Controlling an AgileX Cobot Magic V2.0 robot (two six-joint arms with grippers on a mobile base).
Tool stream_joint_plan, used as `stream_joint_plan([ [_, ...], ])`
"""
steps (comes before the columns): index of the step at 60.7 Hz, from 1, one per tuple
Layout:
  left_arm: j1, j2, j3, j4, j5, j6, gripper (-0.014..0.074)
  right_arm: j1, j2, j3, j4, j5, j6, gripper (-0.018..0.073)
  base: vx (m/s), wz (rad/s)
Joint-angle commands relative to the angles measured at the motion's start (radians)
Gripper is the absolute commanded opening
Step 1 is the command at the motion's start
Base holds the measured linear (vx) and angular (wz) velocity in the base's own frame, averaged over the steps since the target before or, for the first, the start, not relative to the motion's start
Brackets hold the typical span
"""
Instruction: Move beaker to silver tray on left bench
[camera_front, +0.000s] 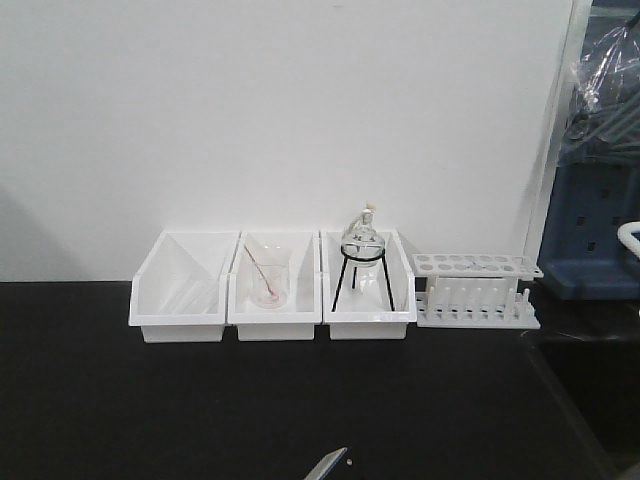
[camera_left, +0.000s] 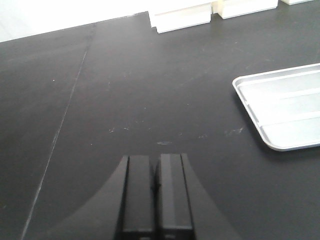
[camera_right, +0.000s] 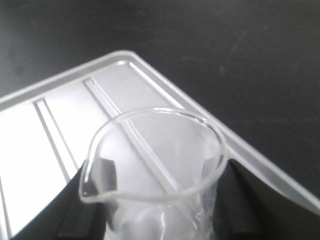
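Observation:
In the right wrist view the small clear beaker (camera_right: 155, 170) stands upright between my right gripper's (camera_right: 157, 210) dark fingers, pouring lip to the lower left. The gripper is shut on it and holds it over the silver tray (camera_right: 55, 115), near the tray's right edge. I cannot tell whether the beaker touches the tray. In the left wrist view my left gripper (camera_left: 155, 190) is shut and empty over the black bench, with the silver tray (camera_left: 285, 110) to its right. The tray is out of sight in the front view.
Three white bins (camera_front: 270, 290) stand at the back of the black bench (camera_front: 200, 400). The middle bin holds a beaker with a pinkish rod (camera_front: 268, 282), the right bin a round flask on a black tripod (camera_front: 361, 250). A white test tube rack (camera_front: 475, 290) stands to their right.

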Motion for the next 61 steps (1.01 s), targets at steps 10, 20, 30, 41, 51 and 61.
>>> stream_joint_plan([
  [10, -0.004, -0.008, 0.02, 0.002, -0.083, -0.002, 0.0001, -0.001, -0.042, -0.022, 0.016, -0.063, -0.031, 0.0276, 0.0, 0.0],
  [20, -0.004, -0.008, 0.02, 0.002, -0.083, -0.002, 0.0001, -0.001, -0.042, -0.022, 0.016, -0.061, -0.031, 0.0457, 0.0, 0.0],
  [30, -0.004, -0.008, 0.02, 0.002, -0.083, -0.002, 0.0001, -0.001, -0.045, -0.022, 0.016, -0.061, -0.031, 0.0571, 0.0, 0.0],
  [41, -0.004, -0.008, 0.02, 0.002, -0.083, -0.002, 0.0001, -0.001, -0.105, -0.022, 0.016, -0.058, -0.031, 0.0583, 0.0, 0.0],
  [51, -0.004, -0.008, 0.02, 0.002, -0.083, -0.002, 0.0001, -0.001, -0.235, -0.022, 0.016, -0.004, -0.021, 0.0582, 0.0, 0.0],
  [61, -0.004, -0.008, 0.02, 0.002, -0.083, -0.002, 0.0001, -0.001, -0.405, -0.021, 0.011, 0.168, 0.109, 0.051, 0.0, 0.0],
])
